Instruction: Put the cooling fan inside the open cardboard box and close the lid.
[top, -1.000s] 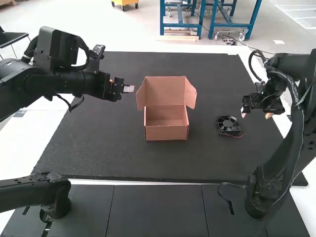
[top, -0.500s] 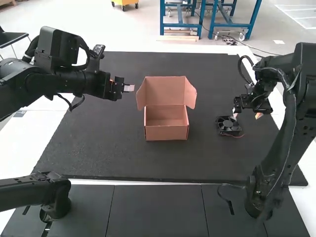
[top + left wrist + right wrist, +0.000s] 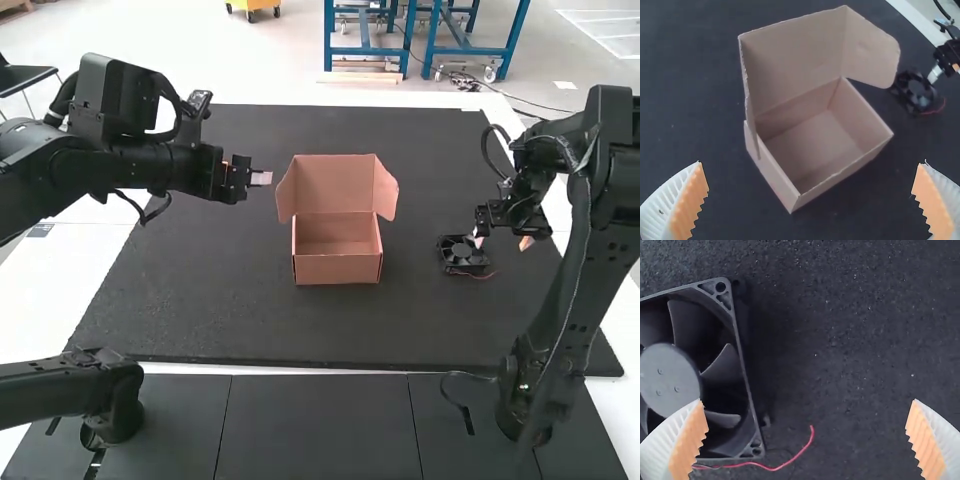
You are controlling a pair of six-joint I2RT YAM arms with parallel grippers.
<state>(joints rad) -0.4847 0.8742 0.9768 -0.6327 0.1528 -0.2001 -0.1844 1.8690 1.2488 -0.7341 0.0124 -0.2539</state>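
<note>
- The left claw (image 3: 263, 179) hangs above the black mat (image 3: 190, 300) at the left, just beside the left flap of the box lid and apart from it. Its white ribbed fingers with orange pads are spread wide and grip nothing.
- The cardboard box (image 3: 337, 250) stands upright on the middle of the mat. Its lid is raised at the far side with a flap angled out at each end, and nothing shows inside it.
- The cooling fan (image 3: 464, 253) lies flat on the mat, right of the box and apart from it. A thin red wire (image 3: 792, 455) trails from its near right corner.
- The right claw (image 3: 502, 238) hovers low over the fan's right edge, fingers spread and gripping nothing. One finger (image 3: 677, 445) is above a corner of the fan, the other above bare mat to its right.
- The mat covers a white counter (image 3: 55, 290).
</note>
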